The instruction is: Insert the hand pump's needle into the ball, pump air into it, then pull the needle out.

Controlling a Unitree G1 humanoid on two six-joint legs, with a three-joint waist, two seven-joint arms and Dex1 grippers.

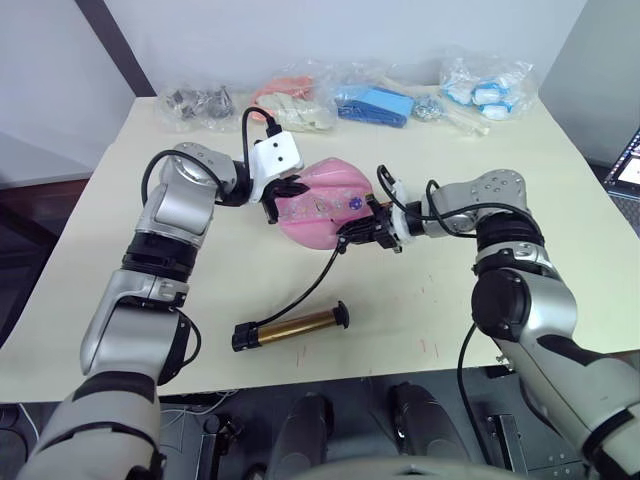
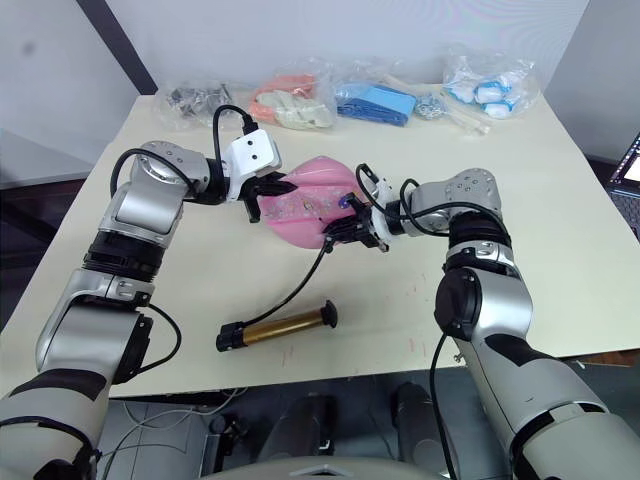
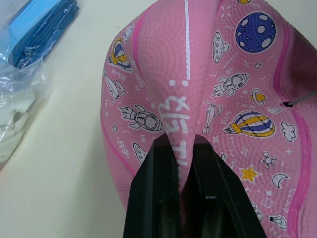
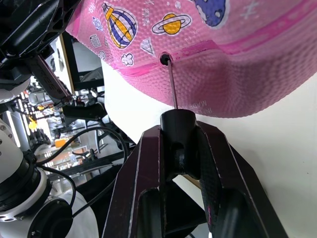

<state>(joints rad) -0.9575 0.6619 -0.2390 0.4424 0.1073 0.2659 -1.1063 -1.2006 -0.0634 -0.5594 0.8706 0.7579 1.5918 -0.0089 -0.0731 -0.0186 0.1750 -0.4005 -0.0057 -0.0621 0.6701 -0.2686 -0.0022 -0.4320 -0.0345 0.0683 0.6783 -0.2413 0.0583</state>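
The ball [image 1: 322, 203], pink and partly deflated, is held up above the table [image 1: 560, 230] near its middle, crumpled into folds; the left gripper [image 3: 181, 148] pinches one raised fold of the ball between its closed fingers, on the ball's left side; on the ball's right side the needle [image 4: 171, 84] has its tip in the small valve hole, its shaft running straight back to a black fitting; the right gripper [image 4: 181, 144] is clamped on that fitting, just beside the ball; from there the thin black hose [image 1: 305, 290] curves away from the ball toward the near edge of the table; the hand pump [image 1: 292, 327] lies flat on the table, nearer the front edge than the ball and well apart from it, held by neither gripper; beyond the ball, along the far edge, sit several clear plastic bags [image 1: 380, 100] of small items.
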